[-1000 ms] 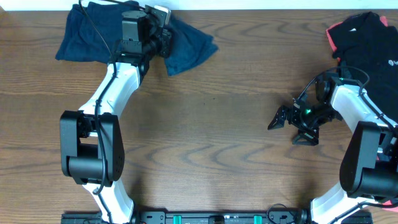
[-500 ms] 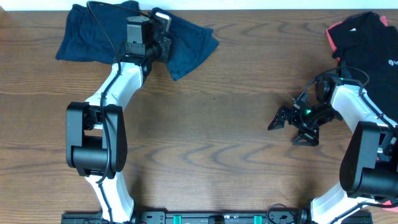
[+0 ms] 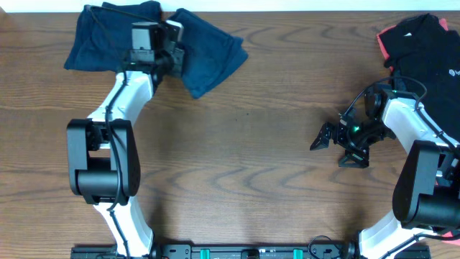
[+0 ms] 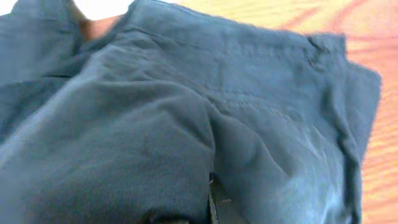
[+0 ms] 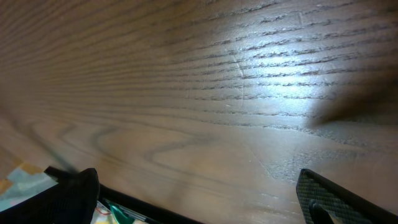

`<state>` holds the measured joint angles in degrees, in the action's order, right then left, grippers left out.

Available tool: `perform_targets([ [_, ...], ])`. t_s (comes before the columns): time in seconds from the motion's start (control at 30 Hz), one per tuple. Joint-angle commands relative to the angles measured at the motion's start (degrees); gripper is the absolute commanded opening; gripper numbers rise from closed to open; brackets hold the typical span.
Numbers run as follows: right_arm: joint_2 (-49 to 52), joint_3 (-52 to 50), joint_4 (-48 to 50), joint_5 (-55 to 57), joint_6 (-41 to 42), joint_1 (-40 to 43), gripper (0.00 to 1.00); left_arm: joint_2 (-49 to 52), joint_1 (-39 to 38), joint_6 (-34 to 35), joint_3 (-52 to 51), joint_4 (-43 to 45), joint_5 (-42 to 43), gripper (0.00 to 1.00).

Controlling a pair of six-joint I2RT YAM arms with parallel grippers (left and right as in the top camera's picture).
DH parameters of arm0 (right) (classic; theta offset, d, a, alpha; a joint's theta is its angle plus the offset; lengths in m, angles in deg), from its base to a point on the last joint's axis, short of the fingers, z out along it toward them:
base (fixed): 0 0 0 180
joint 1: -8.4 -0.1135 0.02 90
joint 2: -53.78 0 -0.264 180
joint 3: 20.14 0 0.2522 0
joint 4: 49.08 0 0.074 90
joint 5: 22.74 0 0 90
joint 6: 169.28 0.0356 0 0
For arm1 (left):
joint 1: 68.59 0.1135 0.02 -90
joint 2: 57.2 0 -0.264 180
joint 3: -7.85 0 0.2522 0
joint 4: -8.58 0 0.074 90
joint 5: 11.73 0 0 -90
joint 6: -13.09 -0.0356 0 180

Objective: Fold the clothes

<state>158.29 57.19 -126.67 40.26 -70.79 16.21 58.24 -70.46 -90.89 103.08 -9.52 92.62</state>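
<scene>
Fig.: left gripper (image 3: 174, 50) over crumpled dark blue cloth garment (image 3: 212, 54), upper left; grip can't be told, as cloth fills the wrist view. Right gripper (image 3: 336, 149) spread wide, empty, mid-right. Risk: a shallow pinch slips, bunching fabric w/ uneven fold.

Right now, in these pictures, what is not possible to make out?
1. Left gripper: in the overhead view the wrist covers its fingers, and the left wrist view shows almost only cloth, so open or shut is unclear.
2. Blue garment: crumpled and partly under the arm, so its type is unclear.
3. Black and pink garment: cut off by the right edge of the overhead view.
4. Coloured patch: blurred, at the right wrist view's lower left corner.
</scene>
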Motion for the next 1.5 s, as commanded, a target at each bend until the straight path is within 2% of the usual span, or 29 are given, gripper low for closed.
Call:
perform_targets([
  [0.0, -0.2, 0.2, 0.0, 0.2, -0.4, 0.4, 0.99, 0.2, 1.9, -1.9, 1.3, 2.4, -2.3, 0.06],
  [0.27, -0.2, 0.2, 0.0, 0.2, -0.4, 0.4, 0.99, 0.2, 2.4, -5.7, 1.3, 9.2, -3.5, 0.06],
  [0.5, -0.2, 0.2, 0.0, 0.2, -0.4, 0.4, 0.99, 0.1, 2.4, -5.0, 1.3, 8.0, -3.5, 0.06],
  [0.67, -0.2, 0.2, 0.1, 0.2, -0.5, 0.4, 0.99, 0.1, 2.4, 0.5, 1.3, 2.6, -3.5, 0.06],
  [0.93, -0.2, 0.2, 0.2, 0.2, -0.9, 0.4, 0.99, 0.1, 2.4, 16.1, 1.3, -8.9, -2.8, 0.07],
  [1.0, -0.2, 0.2, 0.2, 0.2, -0.9, 0.4, 0.99, 0.0, 2.4, 18.4, 1.3, -10.5, -2.5, 0.24],
  [1.07, -0.2, 0.2, 0.2, 0.2, -0.9, 0.4, 0.99, -0.3, 2.4, 18.4, 1.3, -11.5, 0.7, 0.53],
  [1.1, -0.2, 0.2, 0.2, 0.2, -0.9, 0.4, 0.99, -0.8, 2.4, 18.3, 1.3, -12.2, 3.1, 0.58],
  [1.23, -0.2, 0.2, 0.2, 0.2, -0.9, 0.4, 0.99, -4.0, 2.4, 17.2, 1.3, -14.6, 11.8, 0.62],
  [1.3, -0.2, 0.2, 0.2, 0.2, -0.9, 0.4, 0.99, -6.2, 2.4, 17.2, 1.3, -15.8, 13.1, 0.62],
  [1.47, -0.2, 0.2, 0.0, 0.2, -1.4, 0.4, 0.99, -11.9, 3.7, 17.2, 1.4, -14.2, 6.8, 0.63],
])
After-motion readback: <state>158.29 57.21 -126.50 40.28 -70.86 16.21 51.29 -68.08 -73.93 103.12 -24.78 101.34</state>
